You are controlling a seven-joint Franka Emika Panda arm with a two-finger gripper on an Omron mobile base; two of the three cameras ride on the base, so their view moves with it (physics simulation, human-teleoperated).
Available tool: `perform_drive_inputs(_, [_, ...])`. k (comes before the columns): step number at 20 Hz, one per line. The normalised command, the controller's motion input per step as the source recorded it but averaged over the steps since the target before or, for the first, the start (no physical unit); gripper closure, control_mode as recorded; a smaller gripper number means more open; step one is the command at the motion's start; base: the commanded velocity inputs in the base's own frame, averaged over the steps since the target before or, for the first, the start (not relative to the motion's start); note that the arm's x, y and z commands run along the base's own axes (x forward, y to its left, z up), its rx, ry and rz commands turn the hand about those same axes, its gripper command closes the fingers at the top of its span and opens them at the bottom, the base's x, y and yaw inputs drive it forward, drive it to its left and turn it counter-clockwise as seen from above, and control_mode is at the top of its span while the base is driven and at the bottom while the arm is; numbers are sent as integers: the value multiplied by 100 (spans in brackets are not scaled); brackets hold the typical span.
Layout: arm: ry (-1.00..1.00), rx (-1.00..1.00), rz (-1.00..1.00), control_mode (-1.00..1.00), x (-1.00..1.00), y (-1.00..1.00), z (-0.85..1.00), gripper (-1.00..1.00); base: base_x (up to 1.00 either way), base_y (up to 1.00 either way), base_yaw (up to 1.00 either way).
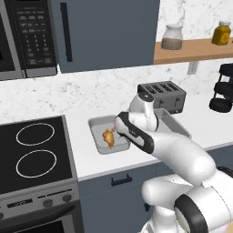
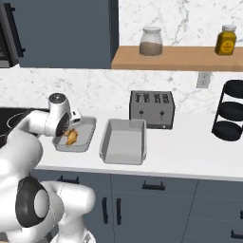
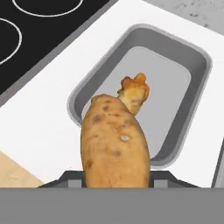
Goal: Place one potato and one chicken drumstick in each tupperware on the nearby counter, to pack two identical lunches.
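In the hand view the gripper point(image 3: 116, 181) is clamped on a potato point(image 3: 114, 144), whose long axis runs up the lower middle of the frame, its bottom end cut off by the fingertips. Behind its top, a chicken drumstick point(image 3: 134, 92) lies in the smaller tupperware point(image 3: 199, 83) on the white counter point(image 3: 39, 118), partly hidden. In the left base view the arm covers the potato, and the drumstick's end can be made out.

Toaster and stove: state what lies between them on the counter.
Right base view: two tupperware trays, the smaller holding a chicken drumstick, the larger nearer the toaster; stove.
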Motion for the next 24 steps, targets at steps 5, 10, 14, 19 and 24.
perform_drive_inputs(5, [-2,0,5,-100,100,0,2,100,0,0,0])
perform_drive_inputs(10, [-1,-4,6,-100,88,0,2,100,0,0,0])
perform_drive_inputs(14, [0,-12,2,-100,64,19,-13,-100,0,0,0])
perform_drive_inputs(19, [-10,-7,0,-100,23,18,-12,-100,0,0,0])
perform_drive_inputs(24, [-19,0,0,-100,1,0,6,-100,0,0,0])
